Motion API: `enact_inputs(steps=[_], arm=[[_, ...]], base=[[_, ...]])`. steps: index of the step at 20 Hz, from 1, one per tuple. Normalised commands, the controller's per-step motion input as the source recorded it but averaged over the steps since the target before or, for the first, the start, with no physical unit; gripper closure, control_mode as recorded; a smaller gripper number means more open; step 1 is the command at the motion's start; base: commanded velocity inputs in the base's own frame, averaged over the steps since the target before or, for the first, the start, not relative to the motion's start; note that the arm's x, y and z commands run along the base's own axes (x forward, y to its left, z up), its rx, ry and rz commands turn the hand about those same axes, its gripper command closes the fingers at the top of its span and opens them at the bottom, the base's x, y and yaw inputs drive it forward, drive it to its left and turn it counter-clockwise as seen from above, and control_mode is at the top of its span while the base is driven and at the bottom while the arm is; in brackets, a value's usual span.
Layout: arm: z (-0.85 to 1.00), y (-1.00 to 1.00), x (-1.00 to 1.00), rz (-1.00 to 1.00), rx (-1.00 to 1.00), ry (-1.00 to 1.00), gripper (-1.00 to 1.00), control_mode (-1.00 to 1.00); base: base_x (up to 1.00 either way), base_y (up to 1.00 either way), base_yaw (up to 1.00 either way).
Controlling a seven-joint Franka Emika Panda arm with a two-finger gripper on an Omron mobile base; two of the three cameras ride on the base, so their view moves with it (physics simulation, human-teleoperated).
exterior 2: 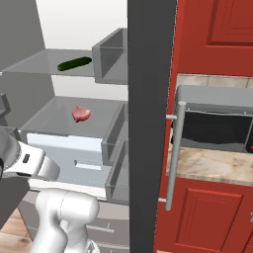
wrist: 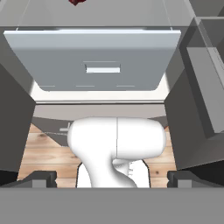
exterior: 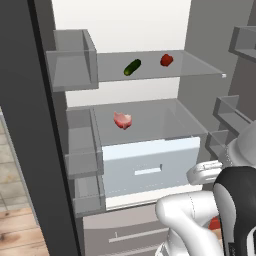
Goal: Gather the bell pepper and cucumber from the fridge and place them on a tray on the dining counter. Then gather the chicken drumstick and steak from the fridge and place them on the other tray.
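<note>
The fridge (exterior: 205,35) stands open in front of me. On its upper glass shelf lie the dark green cucumber (exterior: 132,67) (exterior 2: 74,63) and, to its right, the red bell pepper (exterior: 166,60). The pink steak (exterior: 122,120) (exterior 2: 81,113) (wrist: 77,1) rests on the lower glass shelf, above the pale drawer (exterior: 150,167) (wrist: 94,61). My gripper (wrist: 112,179) is open and holds nothing. It hangs in front of the fridge, above the drawer's level, with my own white arm under it. The chicken drumstick, the trays and the dining counter are out of view.
Grey door bins (exterior: 75,62) (exterior 2: 111,54) flank the opening on both sides. The door's dark edge (exterior 2: 150,99) and long handle (exterior 2: 174,158) stand at my right. Beyond them are red cabinets (exterior 2: 217,29) and a beige counter (exterior 2: 212,165) with a grey appliance. A wood floor (wrist: 48,148) lies below.
</note>
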Motion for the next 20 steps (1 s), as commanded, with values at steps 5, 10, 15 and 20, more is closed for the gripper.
enact_inputs(steps=[5, 10, 15, 20], arm=[[0.00, 0.00, 0.00, 0.00, 0.00, 0.00, -1.00, 1.00], [0.00, 0.00, 0.00, 0.00, 0.00, 0.00, -1.00, 1.00], [0.00, 0.00, 0.00, 0.00, 0.00, 0.00, -1.00, 1.00], [0.00, 0.26, 0.24, 0.00, 0.00, 0.04, -1.00, -1.00]], base=[[-0.01, 0.22, -0.05], [0.10, 0.53, -0.01], [0.39, 0.63, -0.02], [0.29, 0.41, -0.02]])
